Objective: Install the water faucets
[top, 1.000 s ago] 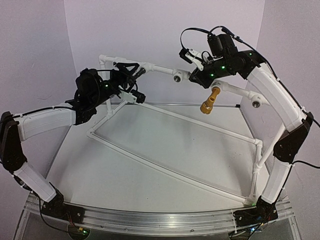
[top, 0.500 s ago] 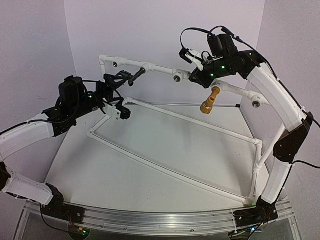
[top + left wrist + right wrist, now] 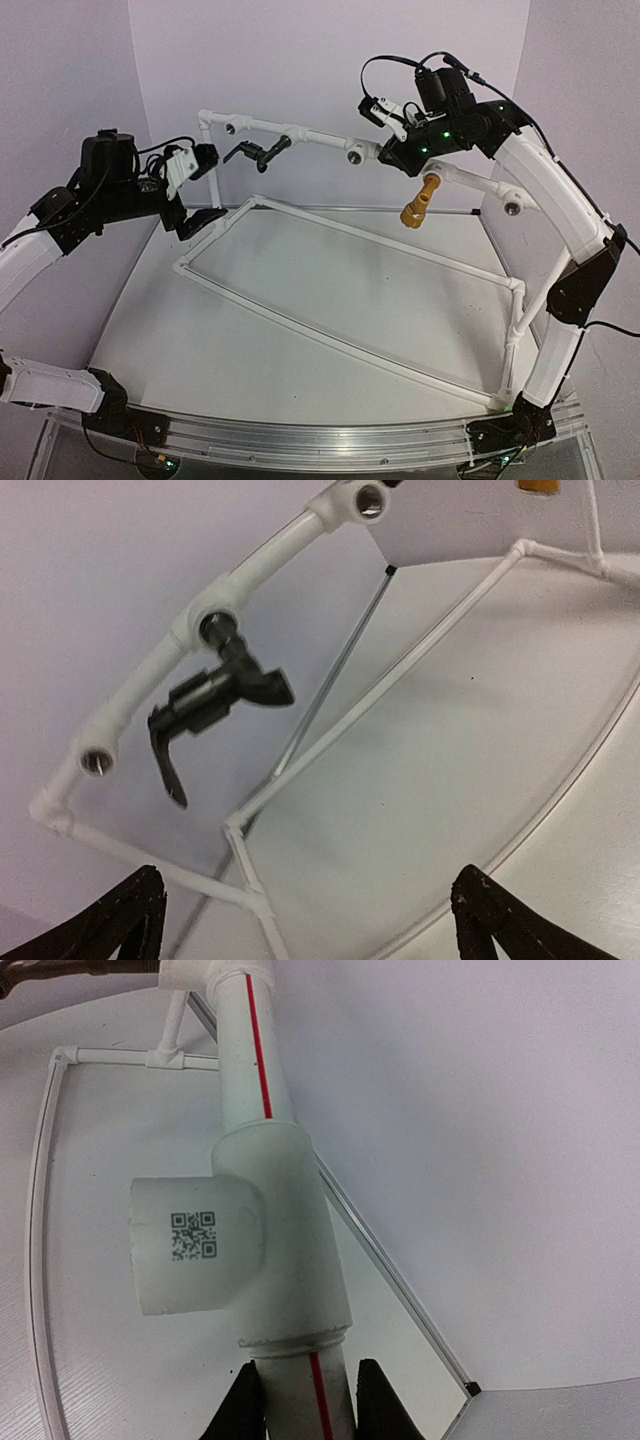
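The matte black water faucet point(image 3: 258, 152) sticks out of a socket on the white top pipe, its lever hanging down point(image 3: 215, 695). My left gripper point(image 3: 204, 188) is open and empty, to the left of that faucet and apart from it. In the left wrist view only its two dark fingertips point(image 3: 130, 920) show at the bottom corners. The brass-yellow faucet point(image 3: 421, 200) hangs from a pipe tee at the right. My right gripper point(image 3: 393, 158) is shut on the white pipe point(image 3: 300, 1400), just below a tee with a QR code point(image 3: 200, 1245).
The white pipe frame point(image 3: 350, 235) lies across the table and rises at the back and right. Round metal socket openings point(image 3: 232, 127) point(image 3: 355, 156) point(image 3: 512, 207) sit along the upper pipe. White walls close in the back and sides.
My left arm has drawn back to the left, away from the black faucet, which stays in its socket. Its jaws opened a little wider. The right arm has not moved.
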Controlling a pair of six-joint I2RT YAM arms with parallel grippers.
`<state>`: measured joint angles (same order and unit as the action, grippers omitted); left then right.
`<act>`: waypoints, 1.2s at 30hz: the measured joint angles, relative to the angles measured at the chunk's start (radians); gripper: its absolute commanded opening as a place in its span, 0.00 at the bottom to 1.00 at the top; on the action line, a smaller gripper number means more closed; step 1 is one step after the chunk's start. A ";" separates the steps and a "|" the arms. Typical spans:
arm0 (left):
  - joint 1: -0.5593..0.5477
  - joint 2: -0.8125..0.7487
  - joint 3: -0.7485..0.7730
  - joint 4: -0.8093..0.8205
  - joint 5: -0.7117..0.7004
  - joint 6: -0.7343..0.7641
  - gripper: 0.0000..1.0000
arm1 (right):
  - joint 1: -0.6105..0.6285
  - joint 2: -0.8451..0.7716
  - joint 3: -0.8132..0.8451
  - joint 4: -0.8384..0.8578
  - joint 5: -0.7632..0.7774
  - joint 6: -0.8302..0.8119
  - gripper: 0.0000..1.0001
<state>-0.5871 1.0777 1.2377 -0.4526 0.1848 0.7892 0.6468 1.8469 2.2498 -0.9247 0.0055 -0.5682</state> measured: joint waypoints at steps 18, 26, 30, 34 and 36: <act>0.302 0.148 0.073 0.276 0.467 -1.525 1.00 | 0.001 0.005 0.005 -0.025 -0.036 0.080 0.65; 0.300 0.151 -0.095 0.496 0.467 -1.757 1.00 | 0.004 0.008 0.004 -0.026 -0.040 0.103 0.65; 0.291 0.151 -0.139 0.563 0.447 -1.779 0.99 | 0.007 0.029 0.007 -0.008 -0.005 0.103 0.59; 0.288 0.152 -0.153 0.615 0.422 -1.781 0.99 | 0.010 0.063 0.042 0.014 0.032 0.104 0.40; 0.285 0.152 -0.154 0.633 0.407 -1.778 0.99 | 0.011 0.077 0.059 0.015 0.049 0.090 0.31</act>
<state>-0.3025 1.2293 1.0840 0.1804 0.5921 -0.9888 0.6578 1.9235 2.3085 -0.9101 0.0546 -0.4785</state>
